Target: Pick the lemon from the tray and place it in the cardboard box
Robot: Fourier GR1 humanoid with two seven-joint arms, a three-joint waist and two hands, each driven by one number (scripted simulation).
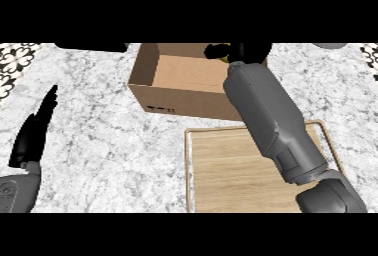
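Right forearm (269, 120) stretches up from the lower right, crossing the wooden tray (221, 170) and reaching over the open cardboard box (184, 80). Right hand (240, 51) sits above the box's far right corner, black fingers curled round the lemon (223, 57); only a small yellow sliver shows under the hand, so the lemon is over the box opening, held, not resting on the box floor as far as visible. Tray lies on the marble worktop (111, 145) just in front of the box, its light wood surface partly hidden by the arm. Left hand (33, 135) rests at the left edge, fingers straight and pointing up, well apart from box and tray.
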